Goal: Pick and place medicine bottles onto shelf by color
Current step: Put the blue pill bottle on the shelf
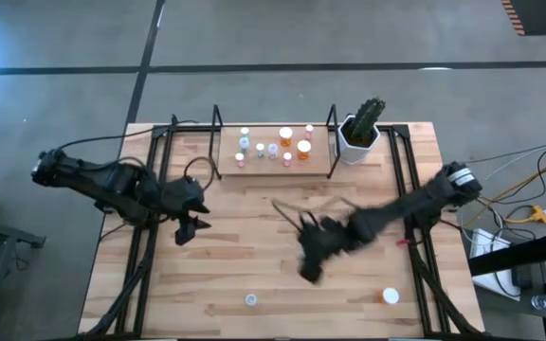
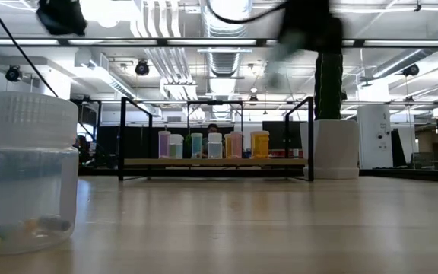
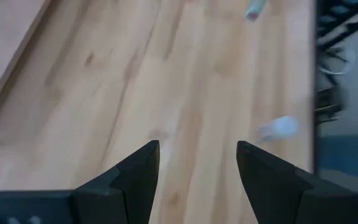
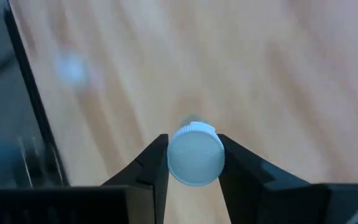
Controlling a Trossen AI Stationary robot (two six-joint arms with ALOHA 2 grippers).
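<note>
Shelf (image 1: 273, 170) at far edge mostly stocked; right gripper (image 4: 193, 180) fingers clamp a white-capped bottle (image 4: 195, 155), left gripper (image 3: 197, 171) fingers spread empty, two bottles (image 1: 251, 300) left near front edge.

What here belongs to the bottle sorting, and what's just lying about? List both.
Job:
shelf
bottles on it
clear bottle
orange bottle
white-capped bottle in right pincer
left pincer, open

Lying about:
cactus pot

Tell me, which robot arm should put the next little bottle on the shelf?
Probably the right one. The right gripper is already shut on a white-capped bottle above mid-table. The left gripper is open and empty, over the table's left side. The shelf stands at the far edge.
</note>
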